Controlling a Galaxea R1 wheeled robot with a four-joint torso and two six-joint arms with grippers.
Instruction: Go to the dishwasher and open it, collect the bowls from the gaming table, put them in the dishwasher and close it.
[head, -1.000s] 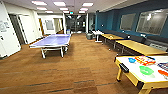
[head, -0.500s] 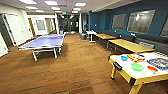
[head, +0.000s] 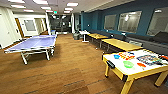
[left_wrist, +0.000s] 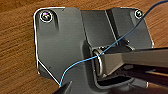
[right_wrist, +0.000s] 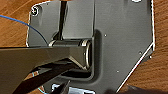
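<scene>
From our wrists we cannot tell whether either gripper is open or closed, or whether either holds anything; both wrist views look down past our own dark plate and jointed bar onto the brown wooden floor (left_wrist: 17, 50).

In the head view, the gaming table (head: 117, 65) stands at the lower right, its glossy white top carried on yellow sides and legs. On that top, the small blue bowl (head: 116, 56) sits near the far left corner, and the wider light green bowl (head: 128, 64) lies closer to the near long edge, well apart from the blue one. A flat orange-red piece (head: 141, 65) lies just beside the green bowl, toward the right end. Colourful items (head: 149, 59) are spread over the right part of the top.

Behind the gaming table, plain yellow-topped tables (head: 121, 44) line the blue wall (head: 100, 15). Across the floor to the left stands a blue table-tennis table (head: 33, 43). A corridor opens at the far end of the room.
</scene>
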